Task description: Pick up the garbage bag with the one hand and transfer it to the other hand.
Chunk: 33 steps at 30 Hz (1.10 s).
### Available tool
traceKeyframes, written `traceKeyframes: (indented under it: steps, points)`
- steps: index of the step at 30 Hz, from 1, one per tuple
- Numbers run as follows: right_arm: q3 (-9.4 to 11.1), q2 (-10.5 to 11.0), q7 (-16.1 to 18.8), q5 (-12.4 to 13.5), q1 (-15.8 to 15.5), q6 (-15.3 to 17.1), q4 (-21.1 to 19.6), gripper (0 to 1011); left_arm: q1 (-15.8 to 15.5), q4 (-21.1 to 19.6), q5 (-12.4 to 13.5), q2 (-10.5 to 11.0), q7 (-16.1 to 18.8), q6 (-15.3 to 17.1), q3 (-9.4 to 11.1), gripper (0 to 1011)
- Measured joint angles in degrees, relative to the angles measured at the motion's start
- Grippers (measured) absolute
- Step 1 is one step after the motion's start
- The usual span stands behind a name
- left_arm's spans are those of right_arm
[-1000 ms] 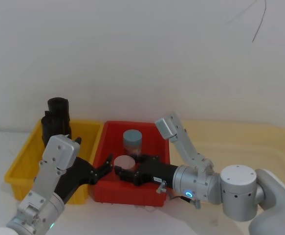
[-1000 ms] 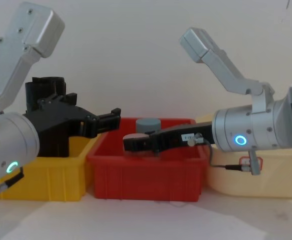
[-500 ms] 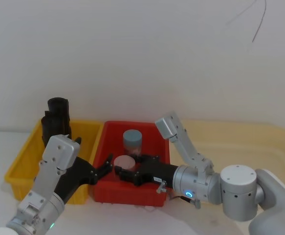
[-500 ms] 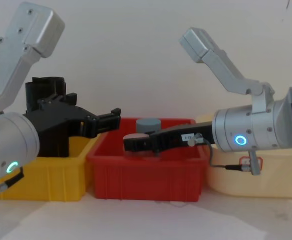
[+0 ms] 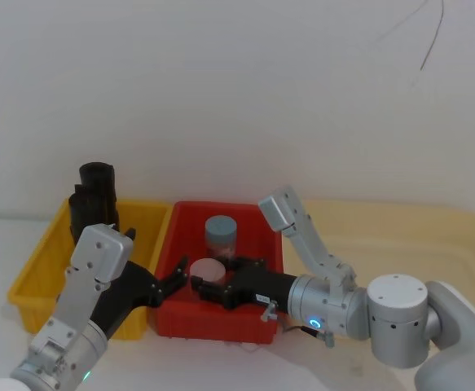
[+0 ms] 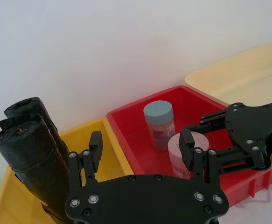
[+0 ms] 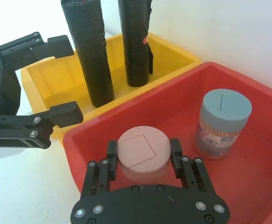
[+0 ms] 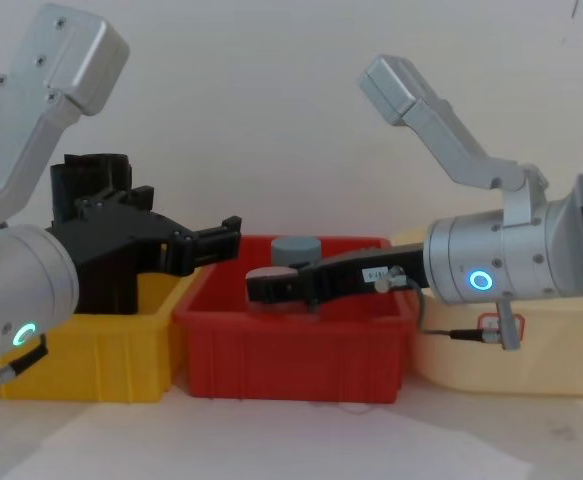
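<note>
Fingers [image 6: 94, 149] of the left gripper [image 6: 140, 142] were spread wide and empty above the wall between yellow bin [image 5: 33, 269] and red bin [image 5: 190, 210]. The garbage bag [image 6: 31, 158] stood upright to their left, by the yellow bin's far edge. The right gripper [image 7: 143, 145] was farther off, its fingers closed on a pink-lidded jar [image 7: 140, 157].

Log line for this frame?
left gripper open, over yellow bin edge; right gripper closed on pink-lidded jar; garbage bag rolls upright, ungrasped

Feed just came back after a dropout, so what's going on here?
The tall black glossy garbage bag roll and its twin stand untouched in the yellow plastic bin. The green-ringed left hand hovers open at that bin's edge with the red plastic bin. The blue-ringed right hand is closed on a pink-lidded jar there.
</note>
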Motion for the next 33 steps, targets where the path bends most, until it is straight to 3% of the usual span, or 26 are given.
traceKeyframes:
  steps: [18, 26, 33]
  points:
    - [0.1, 0.3, -0.2, 0.0, -0.4, 0.0, -0.6, 646, 0.0, 0.0, 0.0, 0.0, 0.0, 0.0, 0.0, 1001]
    - [1.1, 2.1, -2.3, 0.0, -2.3, -0.4, -4.7, 647, 0.0, 0.0, 0.0, 0.0, 0.0, 0.0, 0.0, 1001]
    - [2.9, 4.6, -4.7, 0.0, -4.7, -0.8, -11.1, 646, 0.0, 0.0, 0.0, 0.0, 0.0, 0.0, 0.0, 1001]
